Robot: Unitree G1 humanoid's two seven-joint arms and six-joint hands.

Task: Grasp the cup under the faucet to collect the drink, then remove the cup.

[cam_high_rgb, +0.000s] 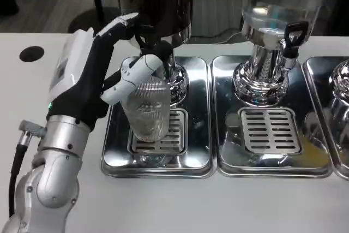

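One ribbed clear cup [148, 107] gripped upright in the left hand [101, 72], thumb wrapped across its front, just above the slotted grate [163, 137] and below the black faucet [146, 39]. Two full steel drip trays [196, 107] to the hand's right, part of a third beyond. Two dispensers [270, 31] behind. White table [191, 205] beneath; dark floor farther back.

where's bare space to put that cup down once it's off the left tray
Free: the white table in front of the trays, and the middle tray's grate below its black-handled faucet. Crowded: the left tray, where the left hand holds the ribbed cup over the grate under the dark dispenser.
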